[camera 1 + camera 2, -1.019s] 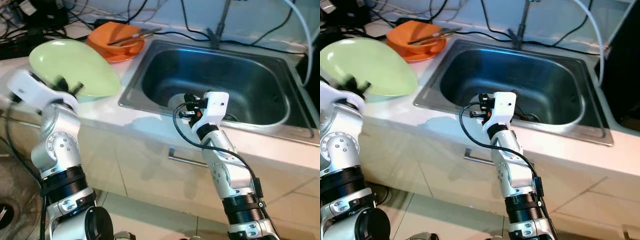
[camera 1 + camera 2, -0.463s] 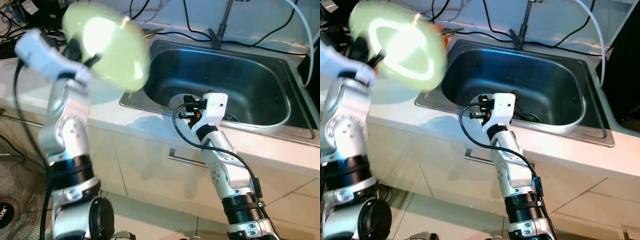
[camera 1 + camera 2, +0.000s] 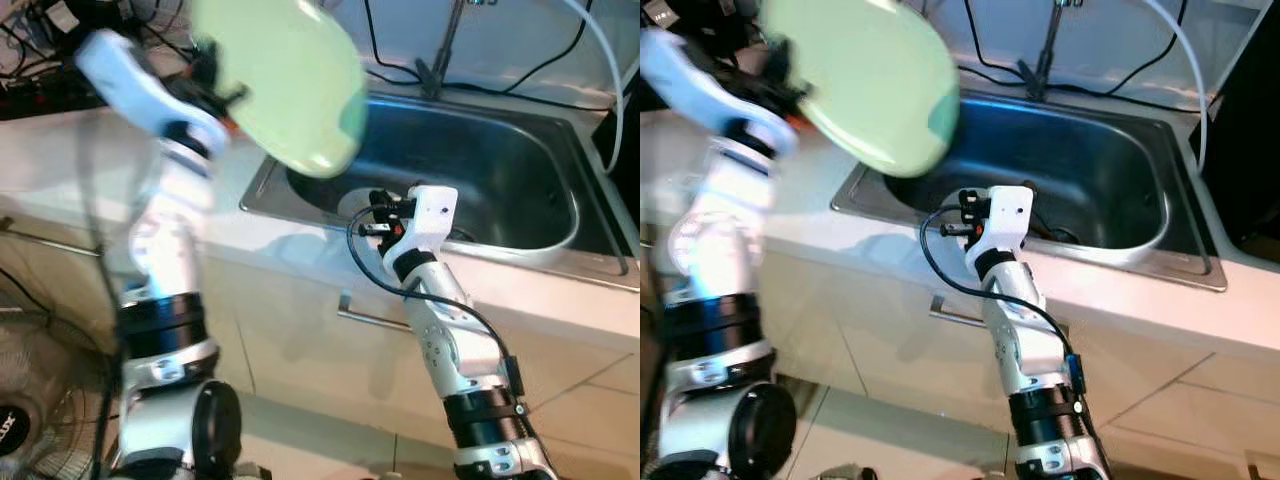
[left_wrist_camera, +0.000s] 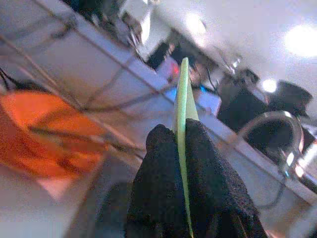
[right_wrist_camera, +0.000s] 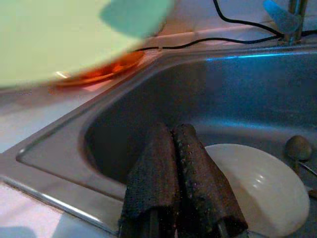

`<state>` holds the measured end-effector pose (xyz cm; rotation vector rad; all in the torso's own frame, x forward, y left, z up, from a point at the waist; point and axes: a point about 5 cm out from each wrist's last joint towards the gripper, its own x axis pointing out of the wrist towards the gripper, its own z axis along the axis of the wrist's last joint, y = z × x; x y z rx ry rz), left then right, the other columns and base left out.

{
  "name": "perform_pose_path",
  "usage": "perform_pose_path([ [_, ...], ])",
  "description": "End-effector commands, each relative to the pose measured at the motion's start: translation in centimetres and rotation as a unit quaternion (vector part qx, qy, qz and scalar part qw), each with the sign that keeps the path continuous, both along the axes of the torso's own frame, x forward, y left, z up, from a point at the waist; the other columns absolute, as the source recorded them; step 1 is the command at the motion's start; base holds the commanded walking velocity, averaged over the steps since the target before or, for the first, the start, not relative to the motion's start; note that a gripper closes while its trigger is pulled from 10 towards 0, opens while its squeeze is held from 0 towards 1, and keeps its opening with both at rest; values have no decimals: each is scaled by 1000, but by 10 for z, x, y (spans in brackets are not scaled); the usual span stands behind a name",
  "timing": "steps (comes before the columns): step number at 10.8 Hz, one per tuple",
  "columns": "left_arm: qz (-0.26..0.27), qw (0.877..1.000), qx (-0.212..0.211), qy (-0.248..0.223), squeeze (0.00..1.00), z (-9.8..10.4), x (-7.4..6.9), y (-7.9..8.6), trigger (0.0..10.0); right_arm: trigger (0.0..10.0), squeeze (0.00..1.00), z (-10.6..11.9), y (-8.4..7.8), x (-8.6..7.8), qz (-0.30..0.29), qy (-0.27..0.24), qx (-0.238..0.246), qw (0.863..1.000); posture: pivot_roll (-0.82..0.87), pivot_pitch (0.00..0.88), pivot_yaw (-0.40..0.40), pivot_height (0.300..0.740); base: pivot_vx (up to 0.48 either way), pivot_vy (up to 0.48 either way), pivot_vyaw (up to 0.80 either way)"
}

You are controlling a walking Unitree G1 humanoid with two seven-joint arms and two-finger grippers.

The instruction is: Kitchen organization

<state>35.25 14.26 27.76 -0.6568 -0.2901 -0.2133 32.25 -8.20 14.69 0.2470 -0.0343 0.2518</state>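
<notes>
Since 1 s ago, left tool (image 4: 184, 148), clamped on green plate (image 3: 285, 85), swung over sink (image 3: 520, 190); probably lowering next. Right tool (image 5: 173, 163) together.

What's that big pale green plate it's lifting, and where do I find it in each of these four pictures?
Left eye view: green plate, top centre, over the sink's left edge.
Right eye view: upper left, held by the left end effector.
Left wrist view: thin green edge pinched between black fingers.
Right wrist view: blurred across the top left.
Shared landmark: the orange dish.
</notes>
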Motion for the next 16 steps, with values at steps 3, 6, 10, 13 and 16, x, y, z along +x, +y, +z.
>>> perform_pose_path([
  [3, -46, 999, 2, -24, 0, 6, 7, -25, 10000, 10000, 1000, 4, -7, 1, -22, -4, 14, 1000, -81, 0, 25, 740, 0, 0, 0],
  [6, -27, 999, 6, -37, 0, 12, 9, -14, 10000, 10000, 1000, 3, -20, 2, -50, 6, 40, 998, -83, 0, 30, 740, 0, 0, 0],
  [10, -33, 999, 12, -25, 0, 6, 10, -12, 10000, 10000, 1000, -2, -29, 5, -78, 53, 148, 984, -81, 0, 35, 740, 0, 0, 0],
  [13, -41, 999, 14, -18, 0, 2, 10, -15, 10000, 10000, 1000, 11, -34, 8, -67, 56, 277, 957, -82, 0, 34, 740, 0, 0, 0],
  [16, -66, 998, 12, -4, 0, -5, 9, -26, 10000, 10000, 0, 29, -26, 8, -16, 46, 392, 919, -83, 0, 38, 740, 0, 0, 0],
])
